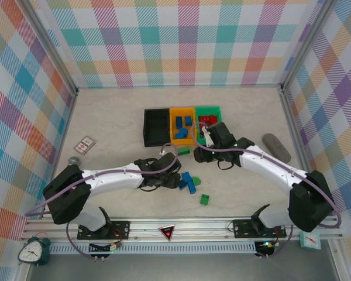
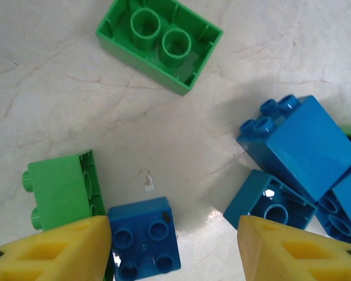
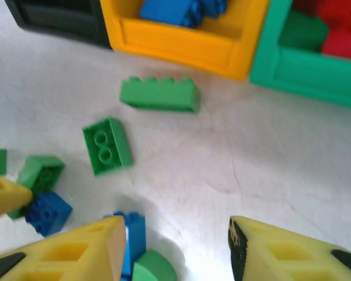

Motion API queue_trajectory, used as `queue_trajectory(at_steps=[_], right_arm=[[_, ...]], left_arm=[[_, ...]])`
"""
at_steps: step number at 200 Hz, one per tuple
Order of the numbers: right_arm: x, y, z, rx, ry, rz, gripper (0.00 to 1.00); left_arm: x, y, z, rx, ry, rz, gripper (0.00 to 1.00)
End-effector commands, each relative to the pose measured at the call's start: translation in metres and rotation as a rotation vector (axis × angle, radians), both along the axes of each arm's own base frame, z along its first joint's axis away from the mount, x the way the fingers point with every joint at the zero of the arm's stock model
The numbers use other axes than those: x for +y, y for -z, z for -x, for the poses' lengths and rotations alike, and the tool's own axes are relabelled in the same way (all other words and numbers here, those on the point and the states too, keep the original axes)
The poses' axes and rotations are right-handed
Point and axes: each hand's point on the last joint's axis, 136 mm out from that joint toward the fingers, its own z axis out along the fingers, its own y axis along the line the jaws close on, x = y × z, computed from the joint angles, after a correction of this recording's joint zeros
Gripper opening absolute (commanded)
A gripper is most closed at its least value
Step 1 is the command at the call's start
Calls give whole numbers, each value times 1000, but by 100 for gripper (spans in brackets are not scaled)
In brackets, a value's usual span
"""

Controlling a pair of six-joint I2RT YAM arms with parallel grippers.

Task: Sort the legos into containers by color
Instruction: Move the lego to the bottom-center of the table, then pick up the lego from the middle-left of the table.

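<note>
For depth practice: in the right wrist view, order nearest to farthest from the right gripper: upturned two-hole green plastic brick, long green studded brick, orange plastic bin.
1. Upturned two-hole green plastic brick, lower left.
2. Long green studded brick, beyond it.
3. Orange plastic bin, at top.

The worktop [image 1: 117, 117] is a pale, marble-veined sheet, evenly lit with only soft shadows (a small gleam shows on it in the left wrist view). Three walls close it in: the back wall [image 1: 181, 41] and both sides, all in pastel plaid. Silver metal posts [image 1: 51, 50] rise from the back corners, and a metal rail [image 1: 210, 221] runs along the near edge.
</note>
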Motion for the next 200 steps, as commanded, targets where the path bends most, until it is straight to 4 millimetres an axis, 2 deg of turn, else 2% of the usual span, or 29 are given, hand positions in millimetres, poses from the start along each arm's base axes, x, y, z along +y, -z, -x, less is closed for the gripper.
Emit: queue_trajectory(at_steps=[1,28,49,62,94,111,140,200], right_arm=[[-12,5,13,33,31,15,51],[-18,10,19,37,48,16,50],[-18,13,19,41,55,9,50],[-15,14,19,48,55,-2,50],[-14,18,20,56,54,-5,50],[-16,18,21,56,57,-3,50],[-19,20,25,57,62,1,50],[-24,27,31,67,72,0,51]], left_arm=[[45,23,11,51,-25,-256,59],[76,13,6,-4,-51,-407,59],[82,0,5,-33,-60,-406,60],[74,-8,5,-40,-56,-347,61],[30,-27,10,-42,4,-95,63],[13,-31,12,-28,10,8,64],[6,-15,18,38,-1,18,63],[22,25,27,129,-29,-112,62]])
